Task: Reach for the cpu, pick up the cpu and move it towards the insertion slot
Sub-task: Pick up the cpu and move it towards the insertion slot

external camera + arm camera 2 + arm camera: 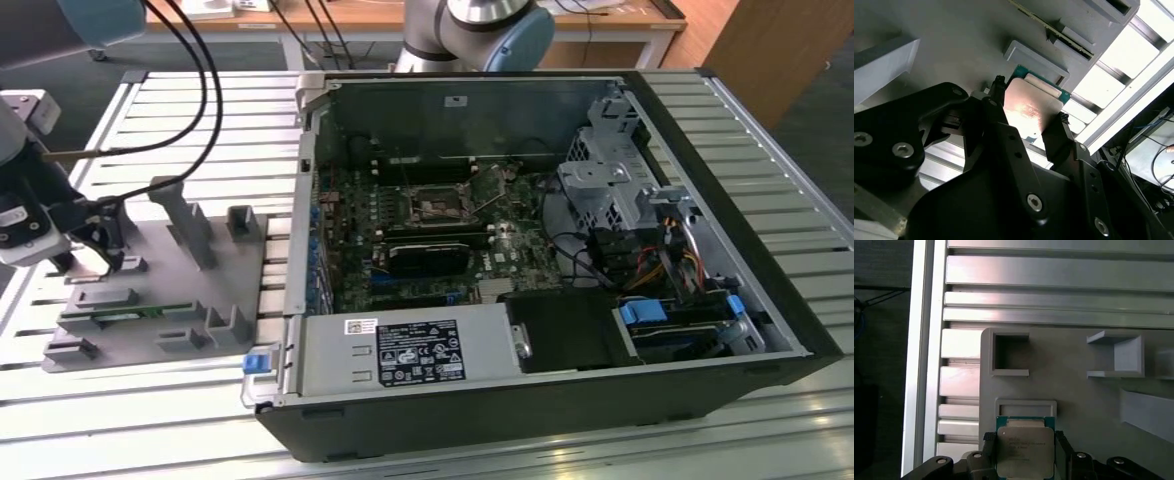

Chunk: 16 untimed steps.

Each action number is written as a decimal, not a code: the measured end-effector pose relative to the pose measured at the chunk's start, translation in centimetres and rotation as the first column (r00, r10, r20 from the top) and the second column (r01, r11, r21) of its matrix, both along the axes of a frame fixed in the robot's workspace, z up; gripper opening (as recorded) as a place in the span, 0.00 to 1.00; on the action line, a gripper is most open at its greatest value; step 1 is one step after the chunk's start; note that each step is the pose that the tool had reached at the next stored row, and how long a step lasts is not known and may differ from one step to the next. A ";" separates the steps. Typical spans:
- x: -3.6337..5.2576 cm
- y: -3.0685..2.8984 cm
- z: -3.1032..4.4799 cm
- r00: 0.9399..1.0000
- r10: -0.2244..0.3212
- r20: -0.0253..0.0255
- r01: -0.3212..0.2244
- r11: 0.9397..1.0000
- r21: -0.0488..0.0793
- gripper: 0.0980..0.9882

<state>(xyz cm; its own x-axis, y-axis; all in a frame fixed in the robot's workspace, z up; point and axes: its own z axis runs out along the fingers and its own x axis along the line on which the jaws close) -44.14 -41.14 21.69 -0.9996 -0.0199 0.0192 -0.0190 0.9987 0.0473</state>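
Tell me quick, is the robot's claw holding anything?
The gripper is closed on the chip, a finger against each side.

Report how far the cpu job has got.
Done: the reach; the gripper is at the grey fixture tray, at the exterior view's left. In hand: its fingers close on both edges of the cpu; whether it has left its holder is unclear. Left: the carry to the insertion slot on the motherboard inside the open computer case.

arm: low, exterior view's left | tool: clamped on the cpu (both edges)
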 end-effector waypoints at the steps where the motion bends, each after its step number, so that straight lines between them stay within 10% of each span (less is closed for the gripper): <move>1: 0.00 0.00 0.08 1.000 0.000 0.000 0.000 1.000 0.000 0.50; 16: 0.00 0.02 1.29 1.000 0.000 0.000 0.000 1.000 0.000 0.50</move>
